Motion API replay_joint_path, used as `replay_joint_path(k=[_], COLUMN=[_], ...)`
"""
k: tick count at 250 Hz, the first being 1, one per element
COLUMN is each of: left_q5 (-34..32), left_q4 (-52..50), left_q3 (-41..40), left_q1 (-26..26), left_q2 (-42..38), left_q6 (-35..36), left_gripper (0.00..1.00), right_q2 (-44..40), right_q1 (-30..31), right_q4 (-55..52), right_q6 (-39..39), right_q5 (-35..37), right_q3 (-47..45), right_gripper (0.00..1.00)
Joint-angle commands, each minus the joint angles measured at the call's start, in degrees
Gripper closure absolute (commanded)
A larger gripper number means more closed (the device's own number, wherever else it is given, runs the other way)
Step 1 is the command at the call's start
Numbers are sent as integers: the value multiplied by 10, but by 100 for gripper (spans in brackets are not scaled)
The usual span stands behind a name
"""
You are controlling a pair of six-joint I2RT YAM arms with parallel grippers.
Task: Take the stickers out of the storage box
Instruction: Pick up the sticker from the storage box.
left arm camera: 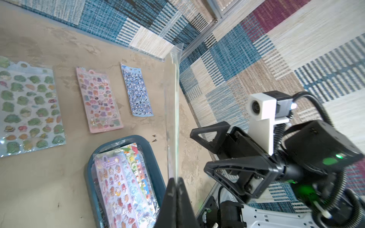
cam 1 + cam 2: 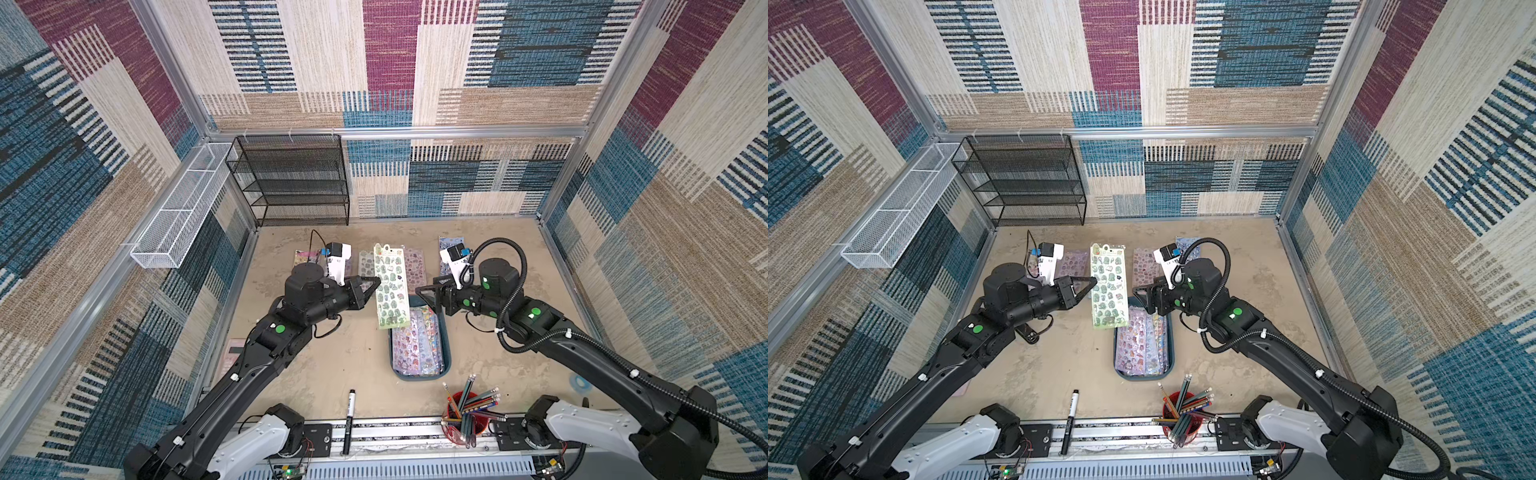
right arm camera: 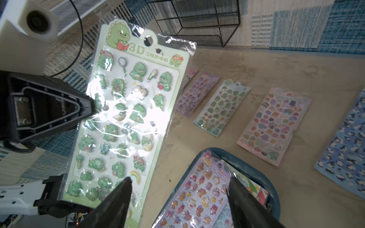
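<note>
Green sticker sheet (image 2: 390,291) in left hand (image 2: 377,281), right hand's (image 3: 179,178) jaws apart.

light: bright, even, faint shadows | glare: white burst on the green dinosaur sticker sheet (image 3: 126,118) | focus: my right claw (image 3: 179,179), fingertips (image 3: 118,199) dark and soft up close | edges: walls (image 2: 83,166) (image 2: 1433,166) bow in both top views
</note>
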Motion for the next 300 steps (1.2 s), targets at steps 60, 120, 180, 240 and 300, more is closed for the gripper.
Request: replay_joint_path(k=[60, 120, 180, 240, 300], left_q5=[62, 65, 78, 76, 72], left_q4=[57, 79, 95, 117, 104], left_q3=[11, -1, -6, -22, -17], left_q1=[12, 17, 18, 19, 21], left_q2=[-7, 0, 13, 17, 24], left_q6=[7, -10, -21, -34, -32], left_gripper=[100, 100, 100, 100, 54], right_q2=[28, 71, 109, 127, 127], right_q1=[-47, -56, -55, -56, -56], right_q4=[242, 362, 414, 450, 296], right_q6=[152, 258, 295, 321, 231], right_q5=[-283, -321, -354, -361, -314], right_q3=[-50, -84, -81, -80, -31], right_gripper=[37, 51, 57, 95, 100])
